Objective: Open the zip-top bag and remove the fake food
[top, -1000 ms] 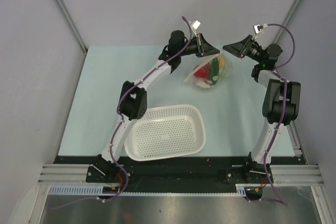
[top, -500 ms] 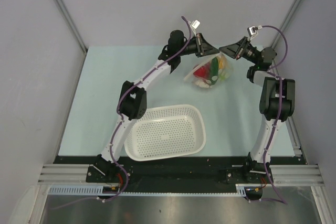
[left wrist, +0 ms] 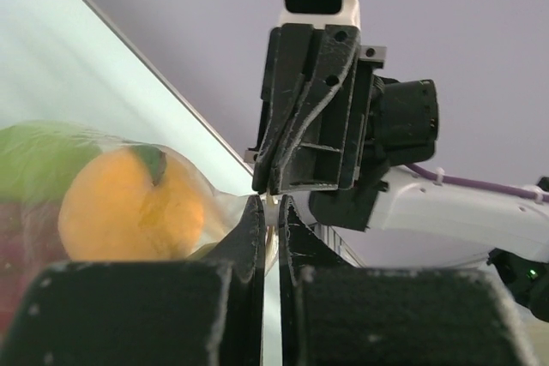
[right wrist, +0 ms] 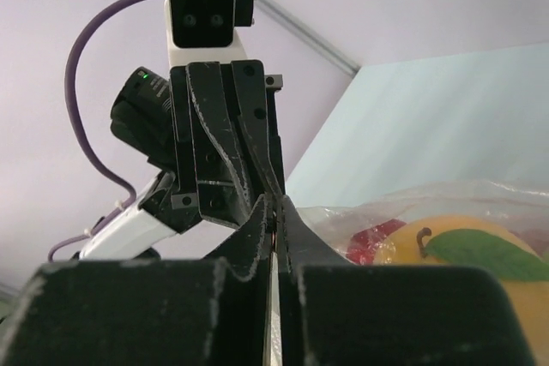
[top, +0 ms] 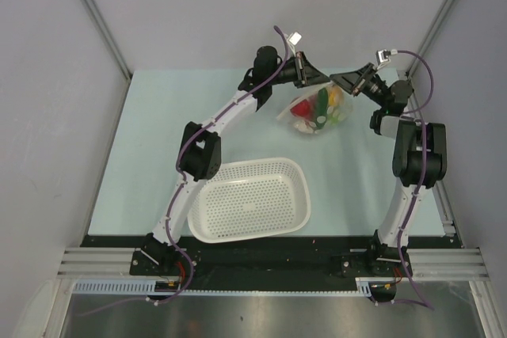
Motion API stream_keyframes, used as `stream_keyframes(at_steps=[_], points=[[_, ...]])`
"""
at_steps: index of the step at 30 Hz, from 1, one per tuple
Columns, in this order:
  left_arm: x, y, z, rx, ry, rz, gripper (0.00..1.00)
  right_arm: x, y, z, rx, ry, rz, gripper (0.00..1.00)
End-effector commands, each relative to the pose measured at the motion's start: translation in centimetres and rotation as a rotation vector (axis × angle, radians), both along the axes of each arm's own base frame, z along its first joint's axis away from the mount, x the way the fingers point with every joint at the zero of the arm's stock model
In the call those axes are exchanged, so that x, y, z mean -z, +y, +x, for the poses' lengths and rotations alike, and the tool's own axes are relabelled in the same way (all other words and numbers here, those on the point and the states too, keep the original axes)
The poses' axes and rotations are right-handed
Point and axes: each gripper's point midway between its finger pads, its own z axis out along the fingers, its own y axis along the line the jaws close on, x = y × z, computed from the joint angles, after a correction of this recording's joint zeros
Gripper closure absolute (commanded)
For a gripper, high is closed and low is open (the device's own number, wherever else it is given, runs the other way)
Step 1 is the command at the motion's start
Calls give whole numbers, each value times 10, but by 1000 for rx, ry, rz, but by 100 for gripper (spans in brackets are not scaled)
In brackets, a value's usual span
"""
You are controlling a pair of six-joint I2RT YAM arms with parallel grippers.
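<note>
The zip-top bag (top: 315, 116) hangs above the far part of the table, clear and bulging with the fake food (top: 317, 107): red, green, orange and whitish pieces. My left gripper (top: 325, 81) is shut on the bag's top edge from the left. My right gripper (top: 336, 78) is shut on the same edge from the right, its tips against the left ones. In the left wrist view my gripper (left wrist: 271, 209) pinches thin plastic beside an orange fruit (left wrist: 129, 207). In the right wrist view my gripper (right wrist: 274, 205) pinches the bag edge next to an orange fruit (right wrist: 463, 255).
A white perforated basket (top: 249, 199) sits empty on the near middle of the pale table (top: 158, 140). Grey walls close in the left, back and right sides.
My right gripper has closed on the bag's mouth and now meets the left gripper there. The left arm and the bag have hardly moved.
</note>
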Motion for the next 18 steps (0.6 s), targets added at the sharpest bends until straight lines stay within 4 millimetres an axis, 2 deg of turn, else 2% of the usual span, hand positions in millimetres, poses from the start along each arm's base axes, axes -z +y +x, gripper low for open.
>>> stream_keyframes(at_steps=[1, 3, 4, 6, 7, 8, 9, 10, 11, 12, 14, 15, 16, 17, 18], points=[[-56, 14, -3, -32, -81, -54, 100, -33, -14, 8, 198, -143, -88, 100], [-49, 15, -6, -22, -65, -37, 100, -39, -26, 18, 249, -132, -73, 100], [-52, 17, -8, -19, -73, -32, 100, -39, -33, 23, 273, -126, -73, 100], [-39, 19, -10, -13, -46, 2, 100, -41, -52, 34, 331, -104, -84, 100], [-42, 21, -12, -11, -67, 11, 100, -43, -58, 37, 349, -103, -94, 100], [-35, 23, -14, -6, -55, 28, 100, -38, -69, 42, 375, -85, -121, 100], [-33, 26, -14, -6, -51, 38, 100, -44, -75, 46, 386, -96, -134, 100], [-36, 29, -16, -3, -60, 42, 100, -42, -80, 49, 391, -89, -144, 100], [-28, 32, -17, -3, -45, 54, 100, -38, -91, 53, 413, -72, -156, 100], [-24, 36, -16, -5, -33, 68, 100, -43, -96, 56, 419, -86, -167, 100], [-21, 42, -20, -4, -40, 98, 100, -28, -110, 62, 448, -50, -204, 100], [-16, 46, -22, -3, -40, 125, 100, -23, -122, 64, 470, -41, -219, 100], [-14, 49, -24, -6, -40, 139, 100, -24, -128, 65, 476, -43, -230, 100], [-15, 53, -30, -9, -39, 152, 100, -14, -133, 68, 478, -12, -235, 100], [-13, 57, -32, -15, -50, 165, 100, -13, -141, 68, 491, -13, -238, 100]])
